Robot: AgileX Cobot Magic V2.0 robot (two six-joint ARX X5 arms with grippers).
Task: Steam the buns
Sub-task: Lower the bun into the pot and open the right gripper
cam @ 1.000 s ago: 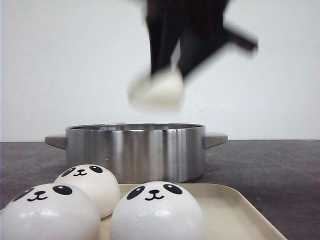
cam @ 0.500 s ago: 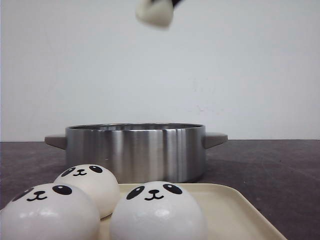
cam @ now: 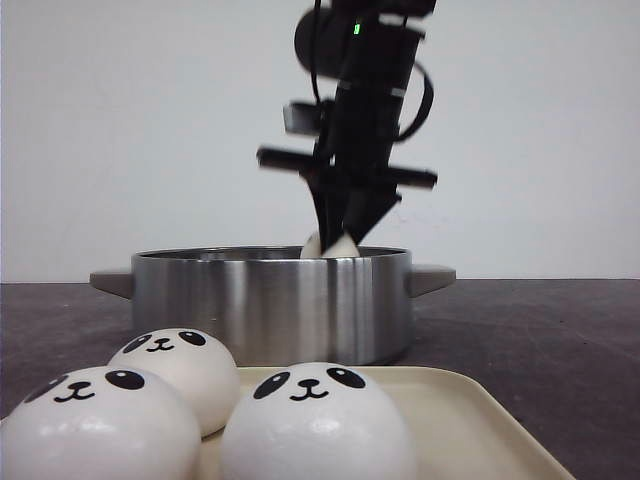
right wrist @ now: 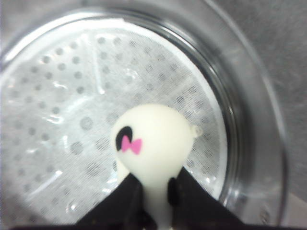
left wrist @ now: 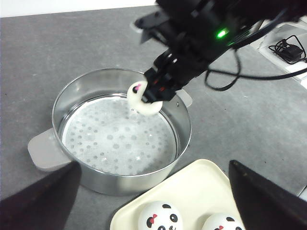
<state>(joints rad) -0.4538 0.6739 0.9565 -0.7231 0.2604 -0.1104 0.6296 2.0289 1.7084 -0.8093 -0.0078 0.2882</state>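
Bun [right wrist: 152,143] squeezed in right jaws, seemingly just inside steamer pot [left wrist: 182,124]; left jaws open.

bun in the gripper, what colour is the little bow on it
Pink, on the white bun beside a black ear; clearest in the right wrist view.

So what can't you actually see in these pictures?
- Held bun: its lower part is hidden between the right gripper fingers in the right wrist view, and by the pot wall in the front view.
- Tray buns: cut off by the edge in the left wrist view.
- Left gripper: only dark blurred fingers.
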